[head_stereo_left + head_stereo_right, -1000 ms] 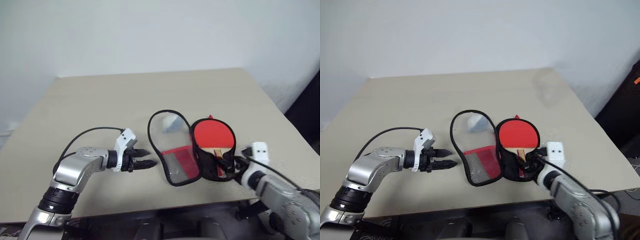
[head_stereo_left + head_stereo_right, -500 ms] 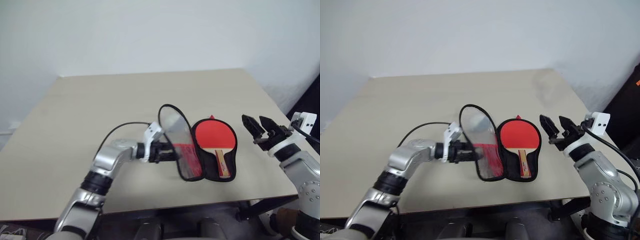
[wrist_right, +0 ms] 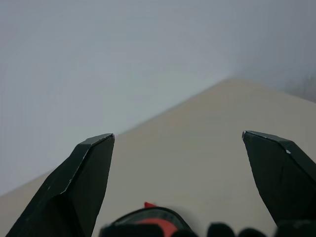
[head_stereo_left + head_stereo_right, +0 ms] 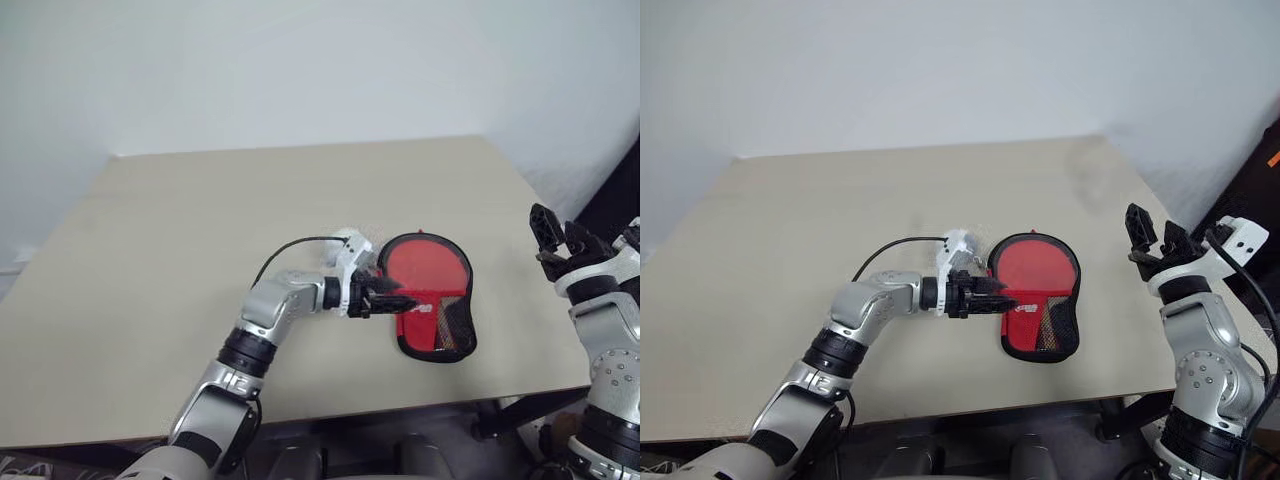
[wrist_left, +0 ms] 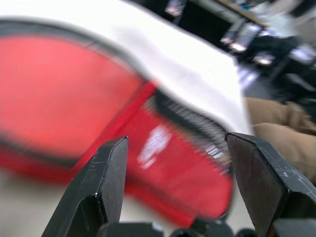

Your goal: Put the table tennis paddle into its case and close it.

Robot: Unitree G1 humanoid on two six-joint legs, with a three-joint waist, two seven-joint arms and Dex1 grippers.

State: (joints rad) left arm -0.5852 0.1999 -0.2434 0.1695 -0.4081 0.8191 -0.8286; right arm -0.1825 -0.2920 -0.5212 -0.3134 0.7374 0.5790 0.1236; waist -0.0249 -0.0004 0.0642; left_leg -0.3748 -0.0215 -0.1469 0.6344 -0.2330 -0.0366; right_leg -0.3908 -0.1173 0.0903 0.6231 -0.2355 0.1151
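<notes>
From the head camera, the red case [image 4: 432, 305] lies folded over on the right part of the tan table [image 4: 200, 220], near its front edge. It is red with a black rim, and a black mesh pocket sits at its near end. The paddle is inside the folded case and shows through its clear window. The left claw [image 4: 392, 298] reaches in from the left, with its tips right at the left side of the case. The right claw [image 4: 558, 234] is up in the air at the right edge of the table, well apart from the case, with nothing in it.

From the left wrist camera, the left claw's two black fingers [image 5: 101, 185] are spread wide. The red case [image 5: 74, 98] with its white logo lies just past them, blurred.

From the right wrist camera, the right claw's fingers [image 3: 81, 182] are spread wide and empty. The table [image 3: 197, 148] and a pale wall [image 3: 123, 59] lie beyond.
</notes>
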